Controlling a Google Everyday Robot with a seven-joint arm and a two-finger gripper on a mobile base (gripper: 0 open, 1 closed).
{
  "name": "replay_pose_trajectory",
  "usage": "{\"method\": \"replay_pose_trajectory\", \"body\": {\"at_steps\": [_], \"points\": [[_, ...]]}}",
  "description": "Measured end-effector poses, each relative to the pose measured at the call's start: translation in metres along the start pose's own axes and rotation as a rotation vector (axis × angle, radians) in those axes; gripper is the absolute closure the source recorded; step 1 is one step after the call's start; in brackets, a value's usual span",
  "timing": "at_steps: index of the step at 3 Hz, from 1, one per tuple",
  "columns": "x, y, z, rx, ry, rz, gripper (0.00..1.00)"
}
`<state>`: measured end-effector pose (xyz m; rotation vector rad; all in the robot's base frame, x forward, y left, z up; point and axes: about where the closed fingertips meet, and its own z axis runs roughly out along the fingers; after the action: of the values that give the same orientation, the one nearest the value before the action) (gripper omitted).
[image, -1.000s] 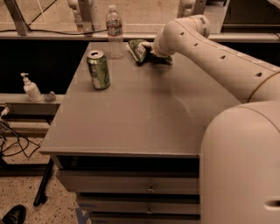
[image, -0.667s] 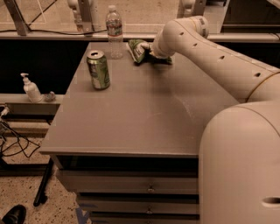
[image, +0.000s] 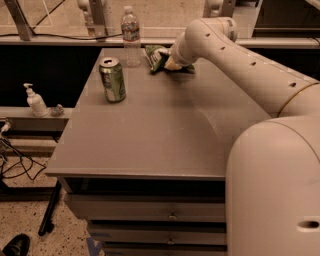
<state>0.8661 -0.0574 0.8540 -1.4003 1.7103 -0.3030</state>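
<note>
One arm, one gripper, three things on the table.
The gripper (image: 172, 64) is at the far edge of the grey table (image: 160, 140), down on one green snack bag (image: 155, 56) and touching it; whether it is wide, narrow or holding the bag I cannot tell, because the arm covers it. One clear water bottle (image: 131, 36) stands just beside the bag, on its left. One green can (image: 112, 80) stands upright nearer, well apart from the gripper. One soap dispenser (image: 36, 101) stands on the low shelf at the left.

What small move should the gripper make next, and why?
Probably a short, straight lift: the gripper rests on the green bag near the far edge of the table, and the water bottle stands close beside, so sideways motion might topple it.
</note>
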Motion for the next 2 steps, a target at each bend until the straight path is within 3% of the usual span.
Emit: {"method": "replay_pose_trajectory", "body": {"at_steps": [1, 2], "points": [[-0.011, -0.002, -0.007, -0.012, -0.029, -0.003, 0.0], [-0.018, -0.008, -0.019, -0.019, -0.049, 0.004, 0.0]]}}
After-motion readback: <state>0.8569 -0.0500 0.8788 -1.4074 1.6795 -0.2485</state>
